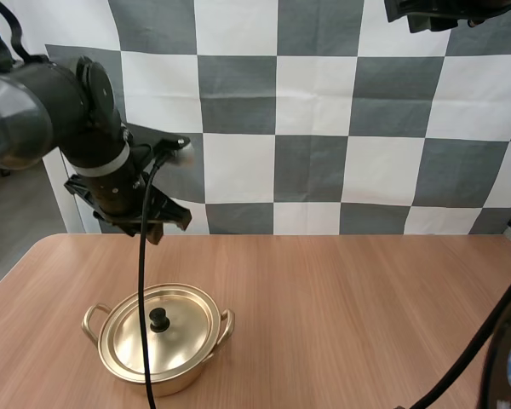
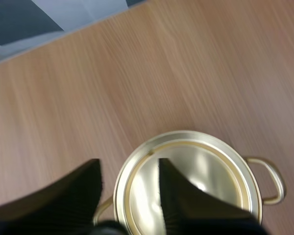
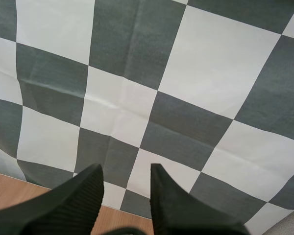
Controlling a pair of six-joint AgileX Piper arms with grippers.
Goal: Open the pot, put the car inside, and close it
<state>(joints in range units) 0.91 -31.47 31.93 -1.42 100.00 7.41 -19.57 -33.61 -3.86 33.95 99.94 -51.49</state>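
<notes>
The round brass-coloured metal pot [image 1: 166,379] sits on the near left part of the worktop [image 1: 349,307]. Its matching shallow lid [image 1: 179,345] is seated, with the small black knob [image 1: 159,319] at the centre and a loop handle at either side. So the pot is closed; no car is in view.

Above the pot and a little behind it hangs the left pincer [image 1: 157,228], well clear of the lid and touching nothing. From its own camera the left pincer [image 2: 129,164] is spread, ribbed faces turned to each other, with the lid's shiny rim between and below the tips.

The next move, as I judge it, calls for drawing the left pincer up and away from the pot, leaving the lid on. The knob is small and the lid is slick, so an off-centre grip could tip or slide it.

The right pincer [image 3: 126,169] is also spread and empty, held high and aimed past the worktop's far edge.

The worktop is pale wood grain, flat and matt. Grey floor [image 1: 17,221] shows beyond its left side.
</notes>
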